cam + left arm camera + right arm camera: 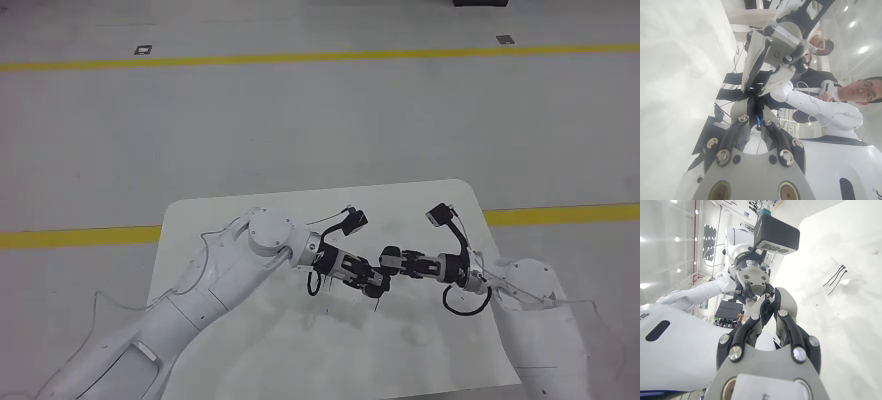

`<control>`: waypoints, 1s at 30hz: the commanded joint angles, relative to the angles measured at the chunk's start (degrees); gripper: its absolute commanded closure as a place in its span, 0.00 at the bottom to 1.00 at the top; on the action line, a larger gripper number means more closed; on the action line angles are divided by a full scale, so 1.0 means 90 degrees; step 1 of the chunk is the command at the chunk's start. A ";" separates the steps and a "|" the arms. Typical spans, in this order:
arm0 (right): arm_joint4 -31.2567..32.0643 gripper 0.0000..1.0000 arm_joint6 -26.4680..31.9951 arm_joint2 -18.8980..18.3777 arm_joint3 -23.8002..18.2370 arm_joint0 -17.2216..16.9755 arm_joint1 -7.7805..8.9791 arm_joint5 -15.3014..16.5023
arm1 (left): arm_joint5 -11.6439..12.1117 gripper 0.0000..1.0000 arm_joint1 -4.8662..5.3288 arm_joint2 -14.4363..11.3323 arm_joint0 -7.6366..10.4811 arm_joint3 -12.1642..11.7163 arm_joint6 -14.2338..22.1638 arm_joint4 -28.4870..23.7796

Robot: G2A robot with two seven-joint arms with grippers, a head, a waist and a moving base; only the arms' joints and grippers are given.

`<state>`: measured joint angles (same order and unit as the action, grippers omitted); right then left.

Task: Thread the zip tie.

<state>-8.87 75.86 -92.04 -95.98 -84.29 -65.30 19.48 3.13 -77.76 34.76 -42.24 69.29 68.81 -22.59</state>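
Threading in progress: at the centre of the left wrist view my left gripper (752, 103) is clamped on the black zip tie (751, 110), with the strap running up between its pads. Just above, my right gripper (753, 90) meets it tip to tip. Its jaws are drawn narrow and, as far as I can judge, pinch the same tie (the dark tangle where we meet hides which end is which). I judge the step to be feeding tail into head, with nothing pulled through yet. The next move calls for fine alignment, then a short, straight push. Farther off, at the right of the right wrist view, spare zip ties (835, 276) lie on a clear bag (853, 279) on the white table (829, 323).
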 commanded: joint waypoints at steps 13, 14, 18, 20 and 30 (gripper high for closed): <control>0.0100 1.00 -0.0012 0.0021 -0.0060 -0.0031 0.0024 0.0000 | -0.0115 1.00 0.0002 -0.0115 0.0037 -0.0002 -0.0026 0.0038; 0.0103 1.00 -0.0011 0.0023 -0.0062 -0.0032 0.0026 0.0000 | -0.0121 1.00 0.0002 -0.0123 0.0041 -0.0006 -0.0025 0.0042; 0.0139 1.00 -0.0018 0.0029 -0.0073 -0.0033 0.0034 0.0000 | -0.0158 1.00 0.0000 -0.0153 0.0067 -0.0016 -0.0034 0.0061; 0.0165 1.00 -0.0029 0.0033 -0.0083 -0.0036 0.0039 0.0000 | -0.0167 1.00 0.0000 -0.0164 0.0075 -0.0017 -0.0037 0.0061; 0.0178 1.00 -0.0094 0.0018 -0.0083 -0.0039 0.0062 0.0000 | -0.0189 1.00 0.0005 -0.0199 0.0110 -0.0048 -0.0052 0.0056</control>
<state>-7.22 75.05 -91.83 -96.75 -84.65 -64.77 19.48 1.43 -77.72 32.98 -41.28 68.92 68.36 -22.10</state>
